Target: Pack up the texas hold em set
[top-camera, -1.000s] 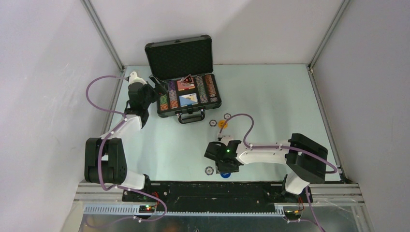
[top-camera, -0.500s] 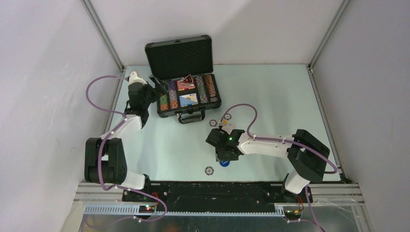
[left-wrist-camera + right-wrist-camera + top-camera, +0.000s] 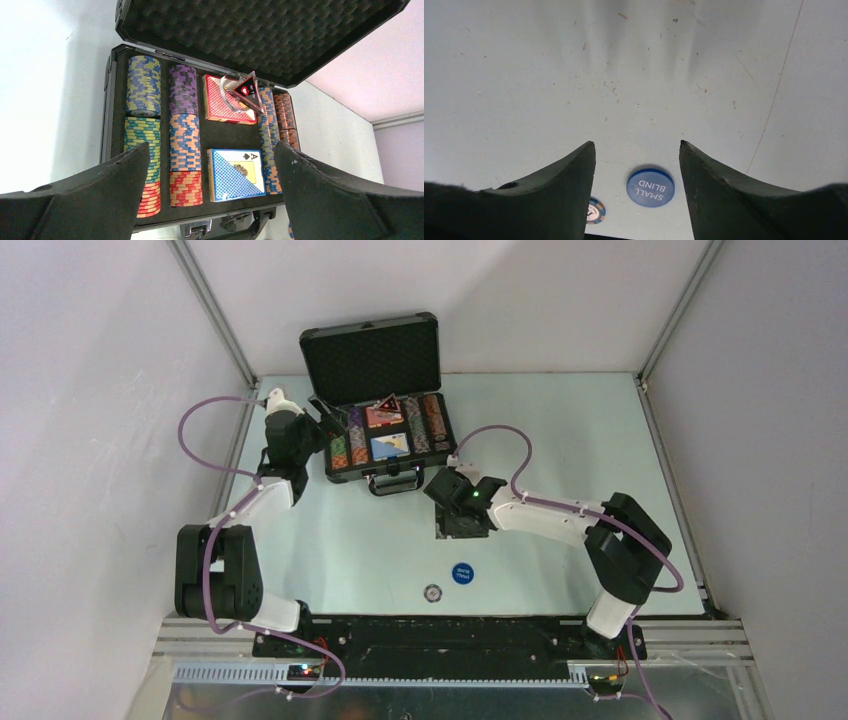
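Note:
The black briefcase [image 3: 335, 472] stands open at the back left, its foam lid [image 3: 260, 35] upright. It holds rows of multicoloured chips [image 3: 184, 145], a red-patterned card deck [image 3: 220, 102], a blue deck [image 3: 235, 172] and a dark triangular marker [image 3: 247, 92]. My left gripper [image 3: 322, 428] [image 3: 211, 147] hovers open at the case's left side, empty. My right gripper [image 3: 455, 525] [image 3: 636, 145] is open and empty above bare table just in front of the case handle [image 3: 395, 483]. A blue "SMALL BLIND" button [image 3: 462, 573] [image 3: 650, 186] lies flat on the table, apart from the fingers.
One loose chip [image 3: 432, 592] [image 3: 594, 210] lies near the front edge, left of the blue button. The right arm [image 3: 560, 520] stretches across the table's middle and covers the spot in front of the case. Grey walls enclose the table on three sides.
My right arm swung from the near edge toward the case and its jaws widened. The blue button, shifted a little farther in, now lies uncovered. The left arm stayed still.

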Robot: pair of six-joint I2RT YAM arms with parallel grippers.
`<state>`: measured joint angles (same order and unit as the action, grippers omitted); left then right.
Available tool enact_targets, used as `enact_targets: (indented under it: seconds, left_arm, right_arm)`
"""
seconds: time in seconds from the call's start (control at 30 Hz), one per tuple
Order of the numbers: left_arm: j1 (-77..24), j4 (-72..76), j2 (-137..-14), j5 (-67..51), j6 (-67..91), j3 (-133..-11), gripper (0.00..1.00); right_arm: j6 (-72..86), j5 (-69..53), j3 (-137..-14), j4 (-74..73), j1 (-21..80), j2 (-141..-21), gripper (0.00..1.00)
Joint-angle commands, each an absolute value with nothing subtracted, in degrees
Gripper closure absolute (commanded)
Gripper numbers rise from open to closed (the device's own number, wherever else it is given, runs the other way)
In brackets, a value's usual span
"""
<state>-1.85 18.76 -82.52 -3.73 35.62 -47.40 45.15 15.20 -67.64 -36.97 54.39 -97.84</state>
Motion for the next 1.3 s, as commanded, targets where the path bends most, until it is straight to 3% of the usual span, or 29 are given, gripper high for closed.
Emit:
enact_targets:
  seconds: [0.0,0.57,1.27]
  left_arm:
    - [-1.58,19.81,-82.63,-4.57,35.51,-49.74,0.02]
    - [-1.58,19.79,-82.87,-4.86,35.69,-49.89,0.02]
    - [-1.58,19.84,-82.95,-5.09,35.83,-49.89,0.02]
  right_arm:
    - [44.92,16.51,-68.48,-39.98,56.42,-98.51,0.33]
    - [53.67,9.98,-55.99,-34.93,61.87,-97.45,0.32]
    - [49.43,13.04,-57.94,-34.78,58.89,-94.37,0.49]
